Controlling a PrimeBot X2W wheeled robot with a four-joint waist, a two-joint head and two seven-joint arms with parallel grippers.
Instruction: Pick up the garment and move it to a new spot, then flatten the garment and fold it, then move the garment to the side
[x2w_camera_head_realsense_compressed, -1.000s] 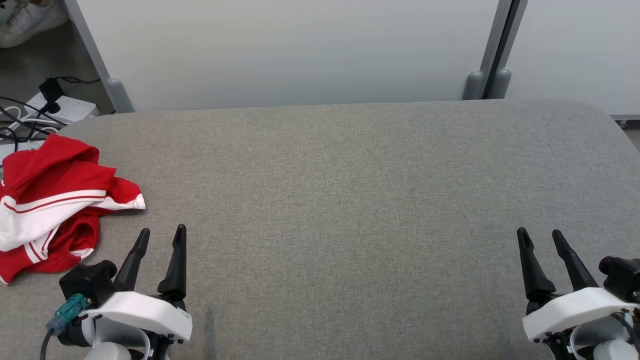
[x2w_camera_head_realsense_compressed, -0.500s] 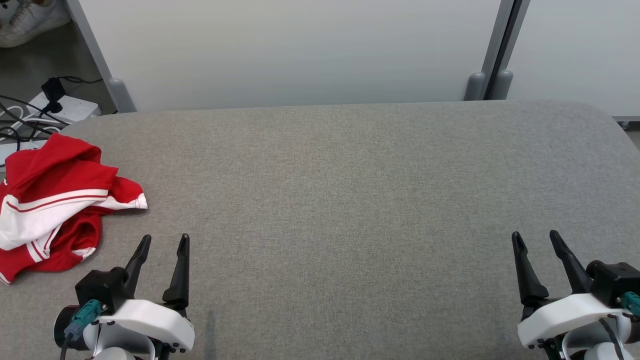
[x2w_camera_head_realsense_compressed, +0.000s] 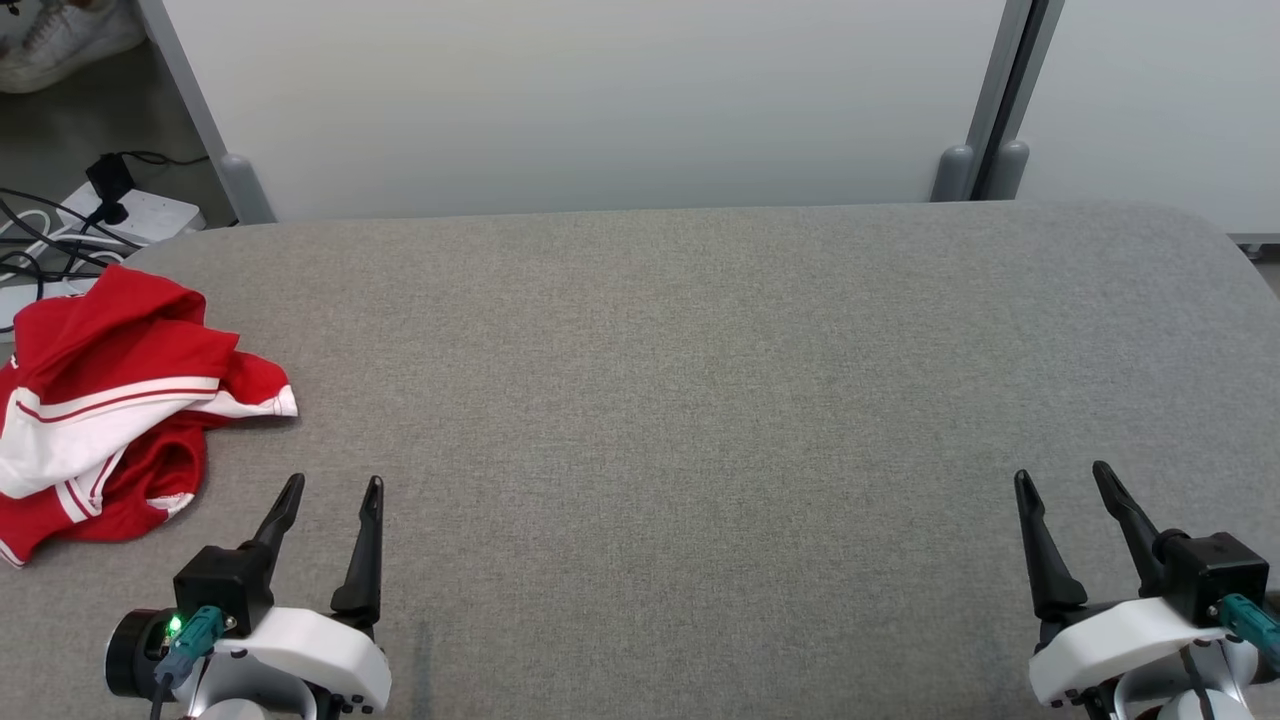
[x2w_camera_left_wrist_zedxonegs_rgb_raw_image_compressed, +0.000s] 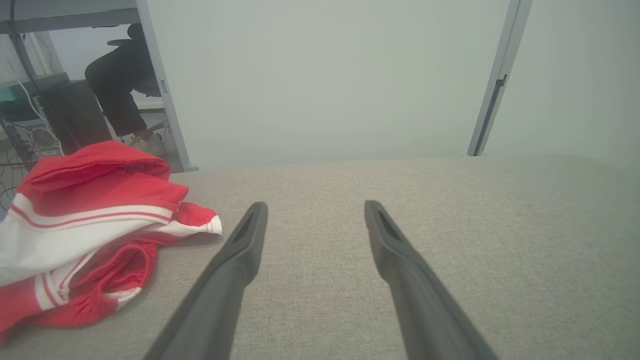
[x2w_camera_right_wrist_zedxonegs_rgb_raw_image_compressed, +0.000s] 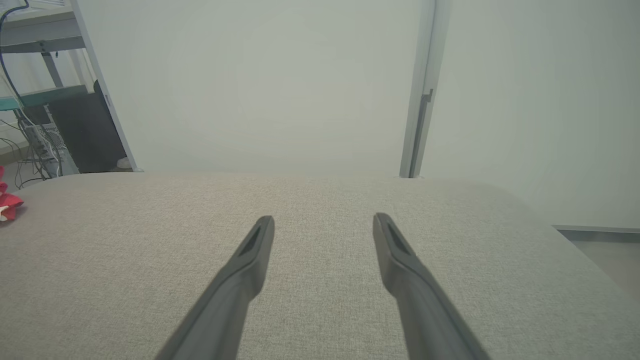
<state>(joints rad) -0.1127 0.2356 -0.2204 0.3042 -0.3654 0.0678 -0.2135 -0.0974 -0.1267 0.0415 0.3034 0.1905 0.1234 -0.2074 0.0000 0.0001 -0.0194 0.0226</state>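
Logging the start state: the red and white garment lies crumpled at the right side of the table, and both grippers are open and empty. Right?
Not quite. The head view shows the garment at the left side of the table, near the left gripper. The rest holds: it lies crumpled, and both that gripper and the right gripper are open and empty.

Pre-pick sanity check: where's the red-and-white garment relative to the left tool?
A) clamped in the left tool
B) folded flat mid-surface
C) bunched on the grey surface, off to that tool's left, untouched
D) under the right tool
C: the garment lies crumpled on the grey surface, to the left of the left tool, which stands open and apart from it.
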